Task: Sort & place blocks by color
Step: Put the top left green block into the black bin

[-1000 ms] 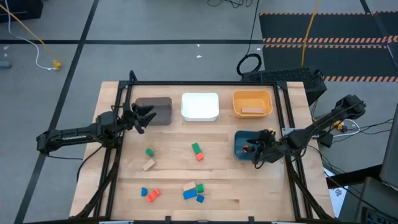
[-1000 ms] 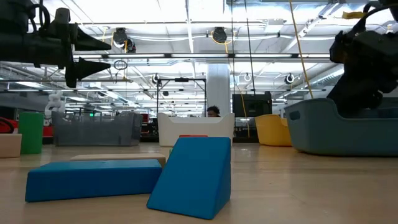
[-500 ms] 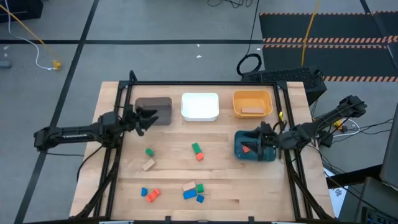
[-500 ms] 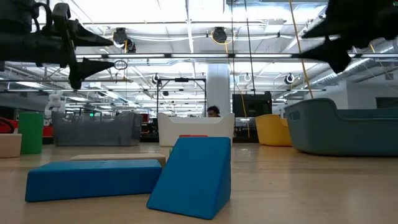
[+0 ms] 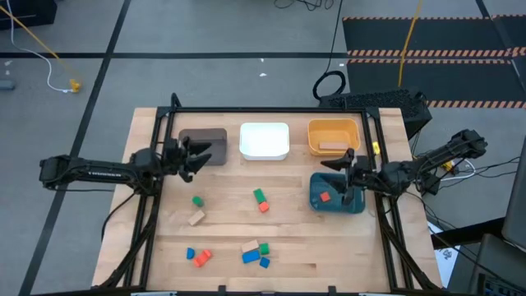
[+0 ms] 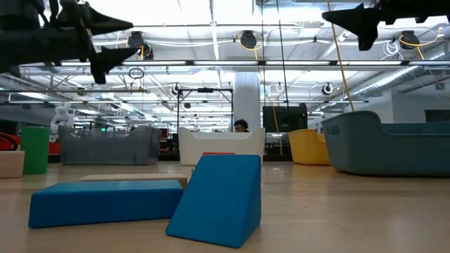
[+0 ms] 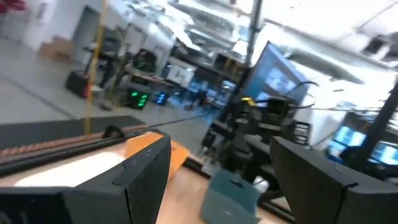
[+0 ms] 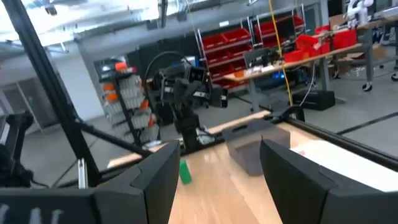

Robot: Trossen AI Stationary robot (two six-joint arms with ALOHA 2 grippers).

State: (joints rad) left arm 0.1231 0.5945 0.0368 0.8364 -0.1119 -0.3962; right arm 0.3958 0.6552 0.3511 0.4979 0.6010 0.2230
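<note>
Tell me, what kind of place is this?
Probably a robotics lab or workshop hall: a wooden table with sorting bins and small coloured blocks, open industrial ceiling lights, and shelves of red storage bins behind.

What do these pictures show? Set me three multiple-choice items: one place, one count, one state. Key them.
1. The red block that lies in a bin is in:
A. the white bin
B. the brown bin
C. the teal bin

2. Green blocks out on the table:
A. one
B. three
C. five

3. The right tool is:
A. open and empty
B. shut on a blue block
C. shut on a bin's rim

Key: C, the high view shows red inside the teal walls; B, one lies at the left, one mid-table, one in the near cluster; A, its fingers stand apart above the teal bin with nothing between them.
</note>
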